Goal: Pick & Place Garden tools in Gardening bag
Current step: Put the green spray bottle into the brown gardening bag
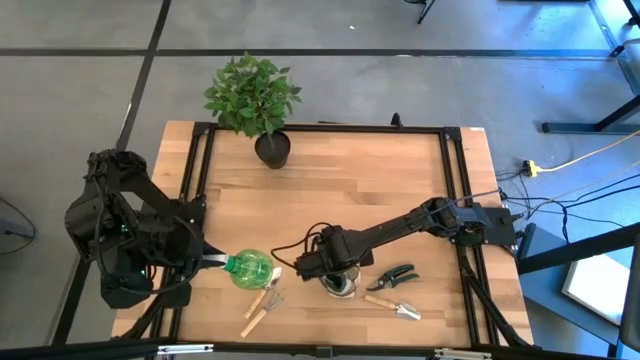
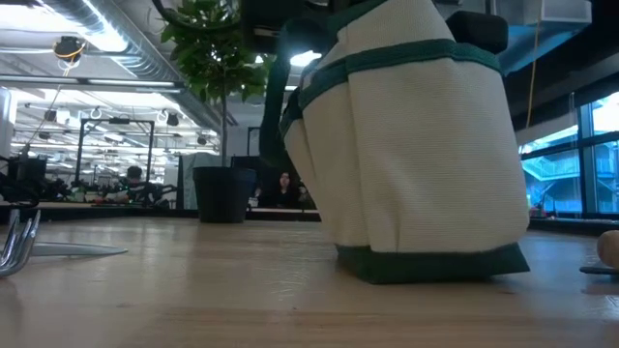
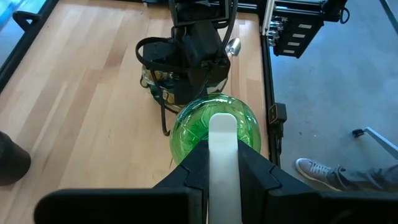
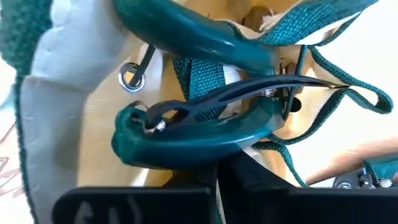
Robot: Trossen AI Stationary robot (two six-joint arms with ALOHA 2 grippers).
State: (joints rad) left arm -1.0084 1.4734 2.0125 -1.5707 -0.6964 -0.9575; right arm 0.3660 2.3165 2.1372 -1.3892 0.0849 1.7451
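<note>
Pruners [image 4: 205, 130] sitting loose in gardening bag [image 4: 74, 124] mouth — right gripper shut right above, long axis pointing in; left gripper [image 3: 222, 163] squeezing spray bottle [image 3: 214, 124] alongside.

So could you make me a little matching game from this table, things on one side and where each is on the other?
Things:
1. green spray bottle
2. leafy plant
3. teal-handled pruners
4. dark pruners

Places:
A. at the table's far edge, in a black pot
B. lying on the wood right of the bag
C. held by the left hand
D. loose in the bag's mouth

Pairs: 1-C, 2-A, 3-D, 4-B
</note>
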